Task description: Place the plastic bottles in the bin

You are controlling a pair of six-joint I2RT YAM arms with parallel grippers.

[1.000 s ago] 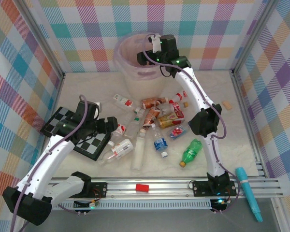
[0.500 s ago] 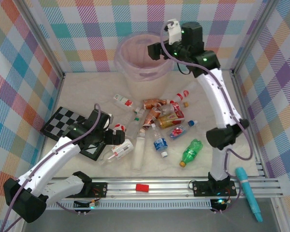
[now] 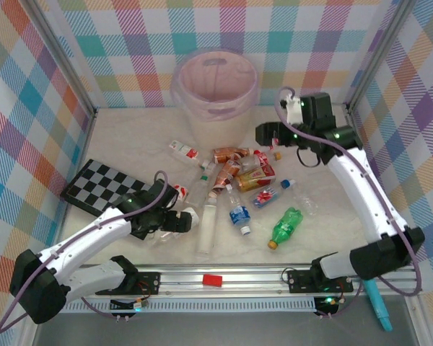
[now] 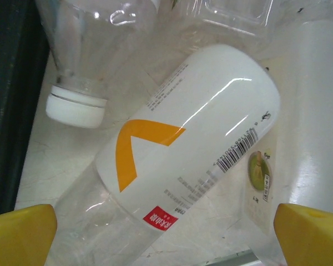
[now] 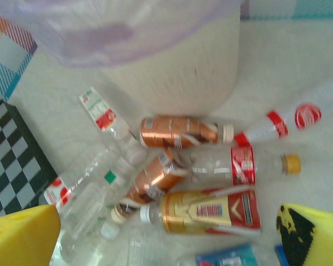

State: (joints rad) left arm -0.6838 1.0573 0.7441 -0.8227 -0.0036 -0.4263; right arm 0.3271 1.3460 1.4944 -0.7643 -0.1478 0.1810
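Several plastic bottles [image 3: 238,176] lie in a loose pile on the table in front of the bin [image 3: 213,79], a pale round basket with a pinkish liner. My left gripper [image 3: 182,220] hangs open just above a white-labelled bottle [image 4: 194,144] with an orange chevron; the yellow fingertips [image 4: 19,233] stand wide on either side of it without touching. My right gripper [image 3: 263,133] is open and empty, raised over the right back of the pile. Below the right gripper [image 5: 169,235] lie a copper bottle [image 5: 177,132] and a gold-and-red bottle [image 5: 211,210]; the bin [image 5: 172,66] stands to its back left.
A checkered board [image 3: 105,191] lies at the left, its dark edge [image 4: 5,111] beside my left gripper. A green bottle [image 3: 285,227] and a blue-labelled bottle [image 3: 239,215] lie nearer the front rail. A red block [image 3: 212,280] sits on the rail, a teal tool [image 3: 375,288] beyond it.
My right arm swung away from over the bin, down and right to beside the pile, jaws open and empty. My left gripper moved off the board to over the white-labelled bottle.
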